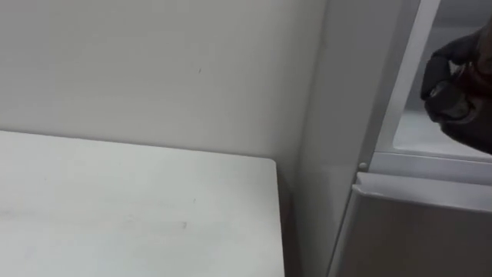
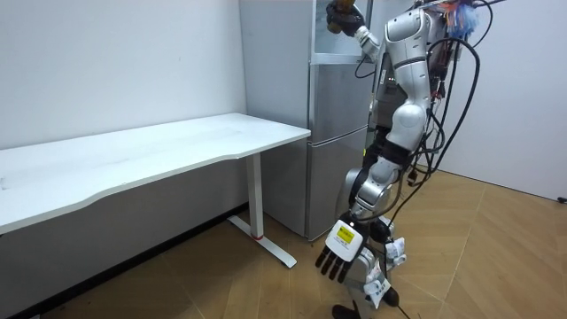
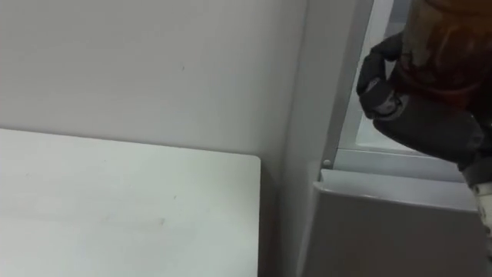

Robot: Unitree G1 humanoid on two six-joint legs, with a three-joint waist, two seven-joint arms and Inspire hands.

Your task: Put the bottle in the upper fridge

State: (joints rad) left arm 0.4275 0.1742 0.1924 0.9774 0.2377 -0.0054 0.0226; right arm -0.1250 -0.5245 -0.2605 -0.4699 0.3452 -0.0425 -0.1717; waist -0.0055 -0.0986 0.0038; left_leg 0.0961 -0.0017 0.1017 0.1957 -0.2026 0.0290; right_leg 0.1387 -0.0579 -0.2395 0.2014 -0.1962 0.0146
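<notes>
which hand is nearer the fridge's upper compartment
Right. The right hand, fingers round a brown bottle, is at the grey fridge's upper compartment; the left hand hangs low near the wooden floor.

Wall (image 1: 154,69): plain, pale, occupies the upper left.

Tabletop (image 1: 115,208): white, bare, lower left. Its far edge lies along the wall. Its right edge lies just beside the fridge (image 1: 330,138), with a narrow dark gap between them.

Fridge: grey side panel runs top to bottom right of centre. Lower door (image 1: 423,231) is closed. Above it, the upper compartment (image 1: 419,131) stands open, with a pale inner floor visible.

Right hand (image 1: 453,88): dark, at the right edge, level with the upper compartment's opening, fingers curled. A brownish sliver of the bottle (image 1: 478,68) shows within the grasp; the rest is cut off by the frame edge.
</notes>
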